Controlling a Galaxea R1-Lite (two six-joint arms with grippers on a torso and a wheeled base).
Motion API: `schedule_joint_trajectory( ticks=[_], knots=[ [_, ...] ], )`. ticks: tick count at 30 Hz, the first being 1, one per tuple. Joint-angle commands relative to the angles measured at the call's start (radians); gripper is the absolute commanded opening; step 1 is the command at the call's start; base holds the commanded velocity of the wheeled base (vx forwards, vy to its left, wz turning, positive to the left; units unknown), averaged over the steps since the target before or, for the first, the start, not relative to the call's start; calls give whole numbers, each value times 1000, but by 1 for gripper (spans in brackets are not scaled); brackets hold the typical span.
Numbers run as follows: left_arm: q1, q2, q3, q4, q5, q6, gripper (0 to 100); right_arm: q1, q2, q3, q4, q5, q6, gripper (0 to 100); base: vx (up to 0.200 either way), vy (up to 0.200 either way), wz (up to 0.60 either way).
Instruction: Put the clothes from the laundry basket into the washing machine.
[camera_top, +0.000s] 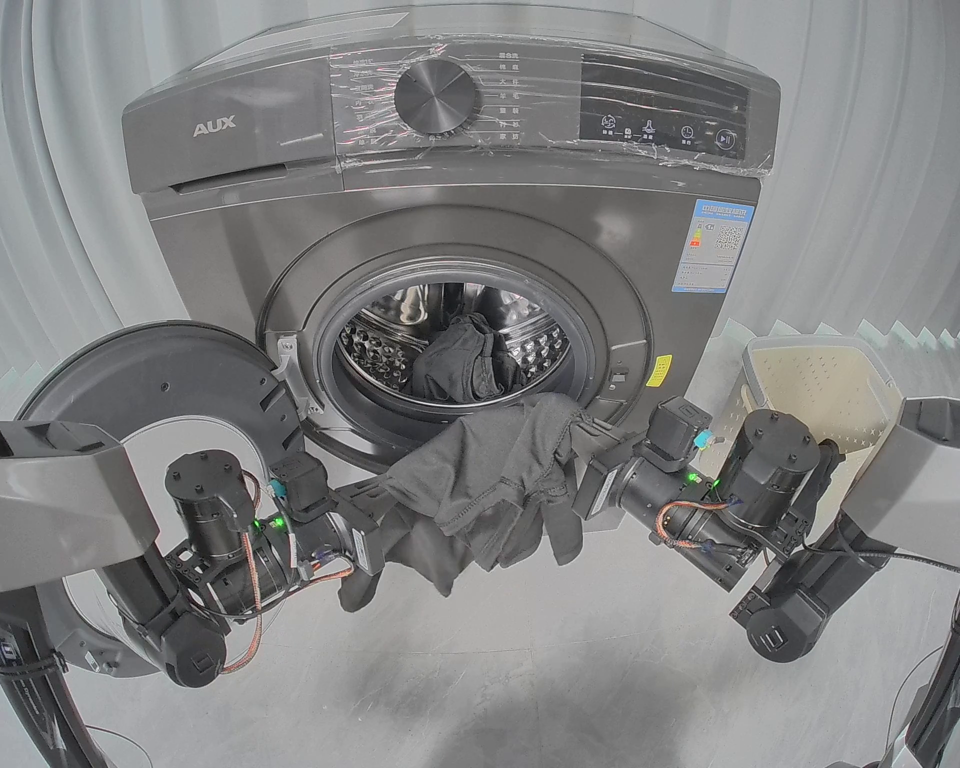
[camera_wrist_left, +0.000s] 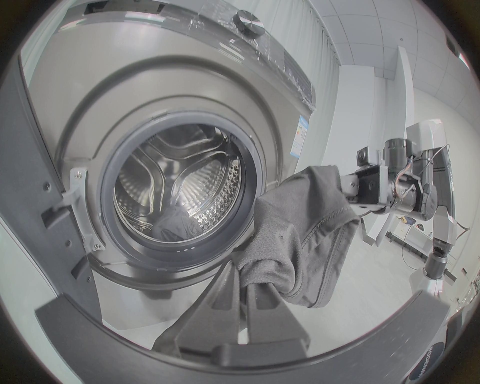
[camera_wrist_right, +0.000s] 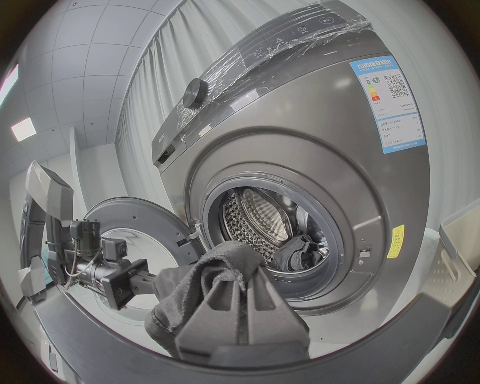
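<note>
A dark grey garment (camera_top: 490, 480) hangs spread between my two grippers just below the open mouth of the washing machine (camera_top: 450, 330). My left gripper (camera_top: 365, 520) is shut on its left edge, seen up close as the garment (camera_wrist_left: 295, 235) bunched at the left gripper (camera_wrist_left: 245, 287). My right gripper (camera_top: 585, 440) is shut on the right edge, where the garment (camera_wrist_right: 200, 285) folds over the right gripper (camera_wrist_right: 242, 282). Another dark piece of clothing (camera_top: 460, 360) lies inside the drum. The cream laundry basket (camera_top: 810, 385) stands to the right of the machine.
The round door (camera_top: 150, 390) is swung fully open to the left, behind my left arm. Pale floor (camera_top: 560, 650) stretches in front of the machine. A white curtain (camera_top: 60, 150) hangs behind it.
</note>
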Motion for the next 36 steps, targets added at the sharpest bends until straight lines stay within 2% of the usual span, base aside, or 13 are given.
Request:
schedule_joint_trajectory(
  ticks=[1,12,13,17,20,24,31,36],
  knots=[
    [9,-45,13,-1,-4,-1,0,-5,13,0,0,0,1,0,0,0,0],
    [14,-54,7,-1,-20,-6,0,-16,14,3,0,-1,18,0,0,0,0],
    [14,-54,5,-1,-20,-7,0,-24,14,10,0,-1,18,100,0,0,0],
    [15,-70,4,-1,-23,-10,0,-42,16,23,1,-6,18,100,0,0,0],
    [14,-82,4,-1,-32,-24,0,-56,17,32,1,-38,20,100,0,0,0],
    [11,-88,8,-1,-37,-30,0,-67,34,36,3,-46,32,100,0,0,0],
    [7,-88,5,-1,-37,-33,0,-53,48,49,0,-32,32,100,0,0,0],
    [14,-85,-2,-1,-37,-56,0,-36,50,76,0,-17,34,100,0,0,0]
  ],
)
